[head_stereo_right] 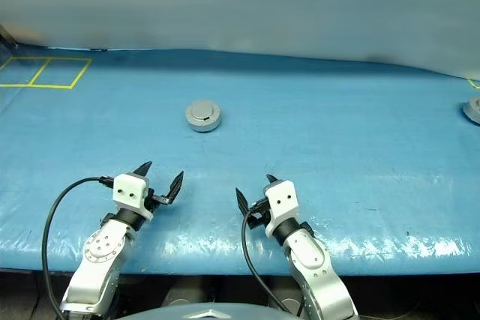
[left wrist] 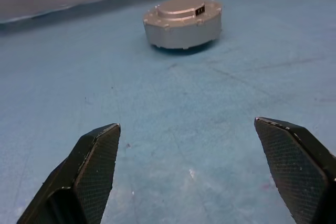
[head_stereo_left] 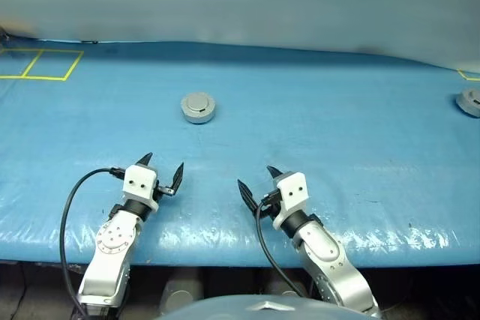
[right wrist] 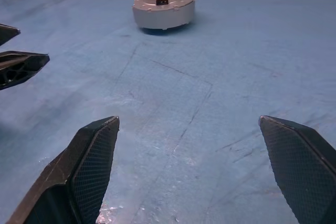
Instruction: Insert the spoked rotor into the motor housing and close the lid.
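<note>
Motor housing (head_stereo_left: 199,107) closed under its lid (left wrist: 181,6), mid-worktop (head_stereo_left: 360,148); second grey puck (head_stereo_left: 470,101) at the right edge in eye views. Left hand (head_stereo_left: 160,171) and right hand (head_stereo_left: 259,183) near the front edge, spread wide, empty.

Motor housing (head_stereo_left: 199,107) matt grey metal w/ smooth lid (left wrist: 182,6); table (head_stereo_left: 360,148) glossy blue plastic sheet.

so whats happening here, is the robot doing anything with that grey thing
Nothing is being handled right now. The motor housing sits on the blue table with its lid closed. The left gripper and right gripper both hang open and empty near the table's front edge, well short of the housing. Another grey puck lies at the far right.
</note>
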{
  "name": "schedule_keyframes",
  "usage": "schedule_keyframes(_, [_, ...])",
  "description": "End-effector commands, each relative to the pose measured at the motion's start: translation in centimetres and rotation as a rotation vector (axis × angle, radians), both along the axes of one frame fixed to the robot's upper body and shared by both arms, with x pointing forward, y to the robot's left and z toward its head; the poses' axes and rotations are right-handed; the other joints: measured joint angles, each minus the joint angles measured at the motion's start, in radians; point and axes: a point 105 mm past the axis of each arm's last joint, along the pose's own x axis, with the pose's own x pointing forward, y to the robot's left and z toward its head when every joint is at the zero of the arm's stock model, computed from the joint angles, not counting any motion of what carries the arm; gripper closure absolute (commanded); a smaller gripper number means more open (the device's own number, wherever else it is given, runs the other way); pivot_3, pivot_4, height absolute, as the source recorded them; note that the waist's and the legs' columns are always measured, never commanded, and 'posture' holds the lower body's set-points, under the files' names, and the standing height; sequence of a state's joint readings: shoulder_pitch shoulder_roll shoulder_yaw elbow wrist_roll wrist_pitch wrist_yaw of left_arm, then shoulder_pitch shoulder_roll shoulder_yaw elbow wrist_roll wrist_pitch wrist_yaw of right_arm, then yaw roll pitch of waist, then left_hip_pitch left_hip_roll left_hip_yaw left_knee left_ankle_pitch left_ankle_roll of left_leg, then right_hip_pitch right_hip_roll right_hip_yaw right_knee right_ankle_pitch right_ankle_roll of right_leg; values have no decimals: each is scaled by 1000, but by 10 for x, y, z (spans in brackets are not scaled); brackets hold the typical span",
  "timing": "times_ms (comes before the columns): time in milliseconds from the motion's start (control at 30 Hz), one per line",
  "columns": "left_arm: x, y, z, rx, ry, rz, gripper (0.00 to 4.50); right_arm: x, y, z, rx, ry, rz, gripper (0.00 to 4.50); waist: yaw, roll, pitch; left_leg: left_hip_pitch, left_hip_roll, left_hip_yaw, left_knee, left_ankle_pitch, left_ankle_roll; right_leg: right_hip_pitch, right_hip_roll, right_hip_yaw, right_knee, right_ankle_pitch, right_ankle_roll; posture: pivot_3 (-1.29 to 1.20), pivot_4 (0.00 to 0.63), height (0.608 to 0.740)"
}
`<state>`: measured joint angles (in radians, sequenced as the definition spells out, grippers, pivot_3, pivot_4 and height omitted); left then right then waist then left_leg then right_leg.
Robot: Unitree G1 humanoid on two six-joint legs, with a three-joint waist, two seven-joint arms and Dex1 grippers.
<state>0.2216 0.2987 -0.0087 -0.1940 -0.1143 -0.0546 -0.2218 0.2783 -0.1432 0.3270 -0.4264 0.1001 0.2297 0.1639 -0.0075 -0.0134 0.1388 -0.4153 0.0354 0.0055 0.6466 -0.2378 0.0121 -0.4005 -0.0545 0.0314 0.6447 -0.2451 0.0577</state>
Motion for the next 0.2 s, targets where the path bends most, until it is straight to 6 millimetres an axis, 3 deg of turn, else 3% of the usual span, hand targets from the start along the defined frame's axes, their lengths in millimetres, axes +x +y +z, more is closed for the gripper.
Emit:
schedule_keyframes(33, [-3,-1,14,-12,-82,12,40,0,-5,7,12,-50,-40,0,-1,0,0,0,0,0,0,0,0,0,0,0,0,0,0,0,150,740])
schedule_keyframes(200, [-2,-5,14,-2,-79,-14,40,-2,-4,7,7,-58,-31,0,-3,-1,1,2,0,0,2,0,0,0,3,-1,0,-1,2,0,150,740])
